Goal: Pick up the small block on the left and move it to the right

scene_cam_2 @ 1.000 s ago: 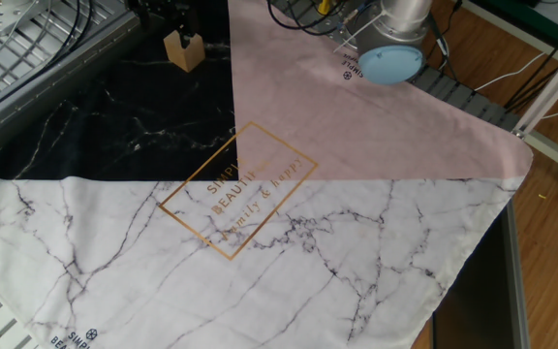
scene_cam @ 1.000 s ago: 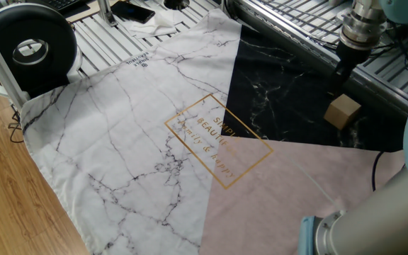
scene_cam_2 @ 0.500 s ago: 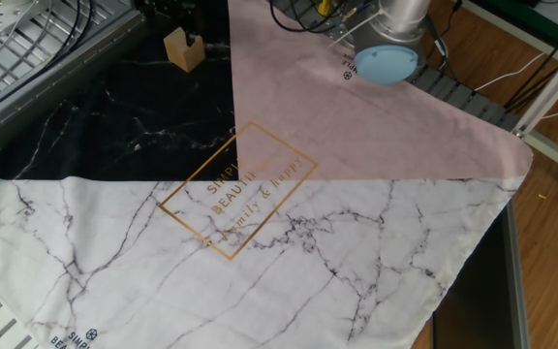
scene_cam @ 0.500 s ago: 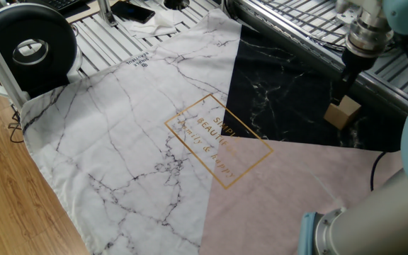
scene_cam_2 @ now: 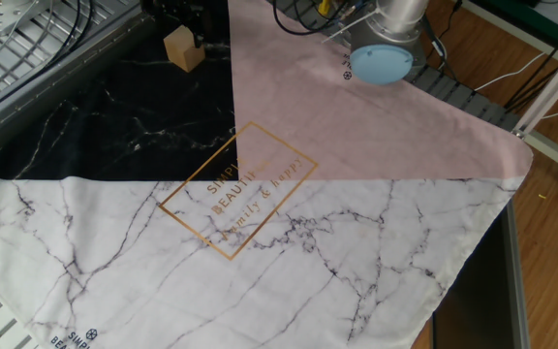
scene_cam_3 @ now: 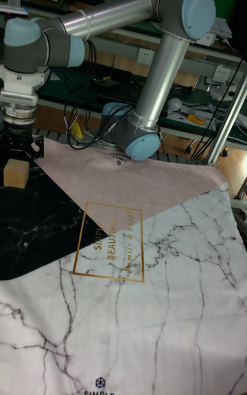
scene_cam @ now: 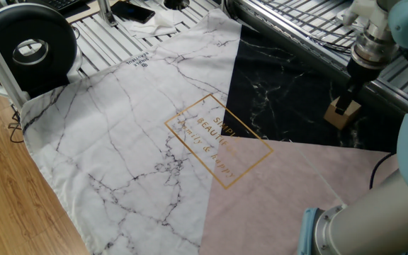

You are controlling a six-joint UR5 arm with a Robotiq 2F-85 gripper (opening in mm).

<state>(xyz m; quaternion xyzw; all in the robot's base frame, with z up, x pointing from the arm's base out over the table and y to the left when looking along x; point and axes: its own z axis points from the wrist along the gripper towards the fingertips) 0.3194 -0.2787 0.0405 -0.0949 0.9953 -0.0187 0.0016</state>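
Observation:
The small block [scene_cam: 341, 115] is a plain light-tan cube resting on the black marble part of the cloth, near its far edge. It also shows in the other fixed view [scene_cam_2: 181, 48] and in the tall fixed view [scene_cam_3: 15, 171]. My gripper [scene_cam: 346, 105] hangs straight down right over it, open, with its dark fingers [scene_cam_3: 32, 150] reaching to the block's top edges on either side. In the other fixed view the gripper [scene_cam_2: 186, 32] is mostly cut off by the top edge. The block still rests on the cloth.
The cloth [scene_cam: 133, 134] has white marble, black and pink parts with gold lettering in the middle. A black round device [scene_cam: 27, 44] stands at the back left. The arm's blue-capped base [scene_cam_2: 382, 60] sits by the pink part. Metal rails [scene_cam: 296, 21] run behind the block.
The gripper has shifted sideways over the block and dropped lower, so its fingers now flank the block's top. The block has not moved.

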